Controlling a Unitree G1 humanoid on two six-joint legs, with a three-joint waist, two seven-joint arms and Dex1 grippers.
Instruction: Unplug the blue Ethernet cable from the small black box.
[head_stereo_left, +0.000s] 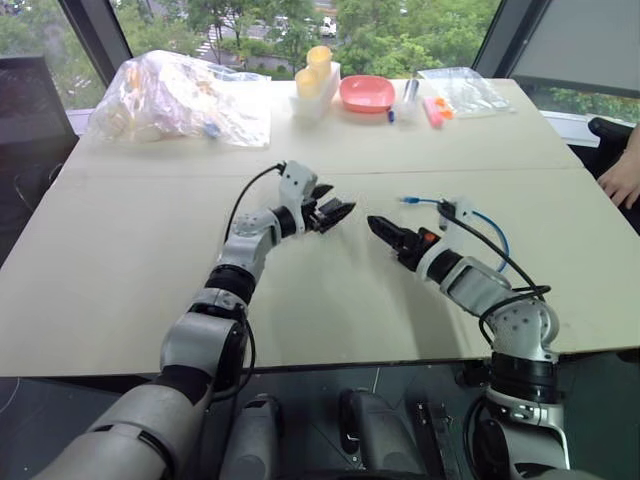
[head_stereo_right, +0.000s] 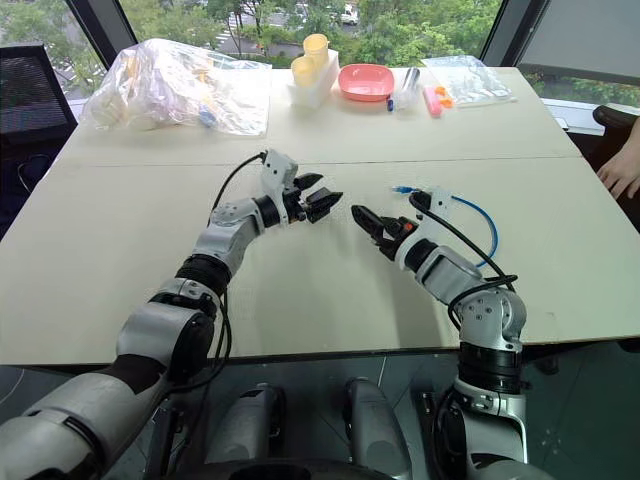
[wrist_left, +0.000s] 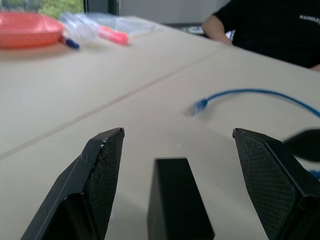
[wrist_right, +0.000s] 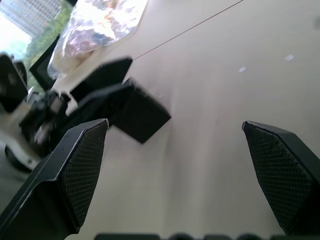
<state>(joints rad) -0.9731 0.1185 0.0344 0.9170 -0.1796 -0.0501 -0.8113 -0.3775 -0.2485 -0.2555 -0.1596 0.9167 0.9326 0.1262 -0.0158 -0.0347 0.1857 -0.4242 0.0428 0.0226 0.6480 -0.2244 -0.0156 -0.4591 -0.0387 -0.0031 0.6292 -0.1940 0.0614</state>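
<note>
Starting at the far left of the table (head_stereo_left: 120, 300), a crinkled plastic bag (head_stereo_left: 180, 97) lies well clear of my work. Moving right, my left gripper (head_stereo_left: 335, 213) hovers over the middle of the table with its fingers spread wide; the small black box (wrist_left: 177, 197) sits between them in the left wrist view, though I cannot tell whether either pad touches it or whether it rests on the table. Just right of that, my right gripper (head_stereo_left: 383, 230) points toward the left one, a small gap apart, jaws fully apart and holding nothing. Beyond it, farther right, the blue Ethernet cable (head_stereo_left: 490, 228) lies on the table, its free plug (wrist_left: 200, 105) pointing left and joined to nothing, so I judge the unplugging done. The cable looks light, limp and springy; I would take it by the rigid plug rather than the cord, which would slip and bend. The box looks light, hard and smooth-sided, best pinched across its flat faces. At the far edge sit a pink dish (head_stereo_left: 366, 93) and yellow cups (head_stereo_left: 315, 68). A person's hand (head_stereo_left: 622, 180) rests at the right edge.
</note>
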